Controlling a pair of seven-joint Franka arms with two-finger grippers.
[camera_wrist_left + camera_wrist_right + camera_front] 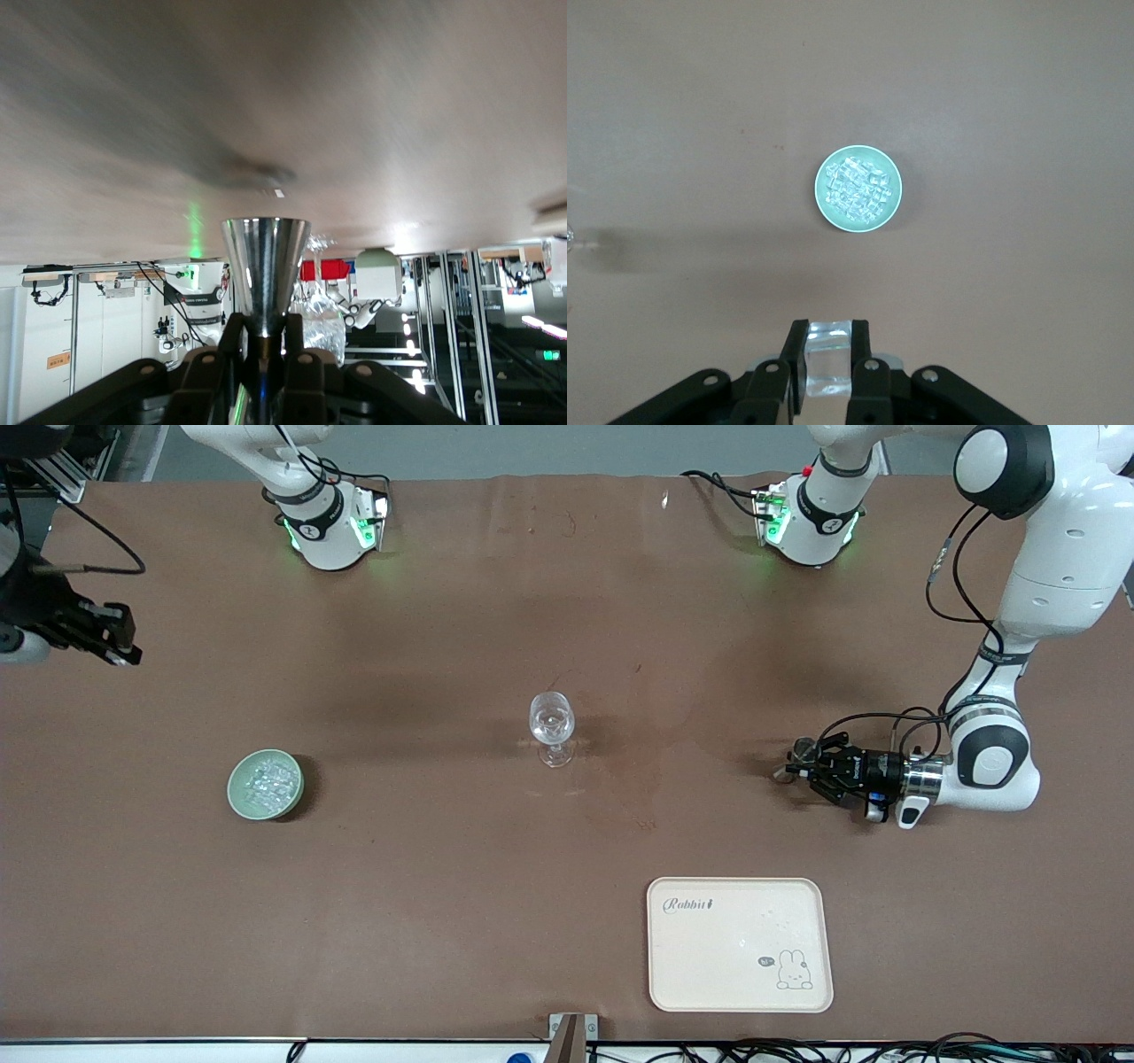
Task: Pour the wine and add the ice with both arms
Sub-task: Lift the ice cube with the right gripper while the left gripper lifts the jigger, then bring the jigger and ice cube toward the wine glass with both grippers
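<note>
**Both jaws loaded: carry steadily to the glass**

The right gripper [827,363], up in the air toward the right arm's end of the bench [443,921], has its jaws closed on a single clear ice cube [827,359], which sits squarely between the fingertips. The green bowl [858,189] with the rest of the ice [857,188] lies below and ahead of those jaws in the right wrist view.

The left gripper [802,769] lies low over the bench toward the left arm's end, turned sideways. Its jaws are clamped on the narrow neck of a shiny metal measuring cup [265,274], whose flared mouth points away from the jaws. Whether anything is in the cup cannot be told.

The wine glass [552,728] stands upright between the two arms, well apart from either set of jaws, and appears empty. A cream tray [740,943] lies nearer the front camera.

The step in hand is judged to be bringing each load over the glass. The cube is slick, so the right jaws should stay firmly closed and release only directly above the bowl of the glass, low enough not to chip it. The left jaws should bring the cup's lip just over the rim and tip slowly. The arms are best taken in turn, to avoid crowding the light, easily toppled glass.
</note>
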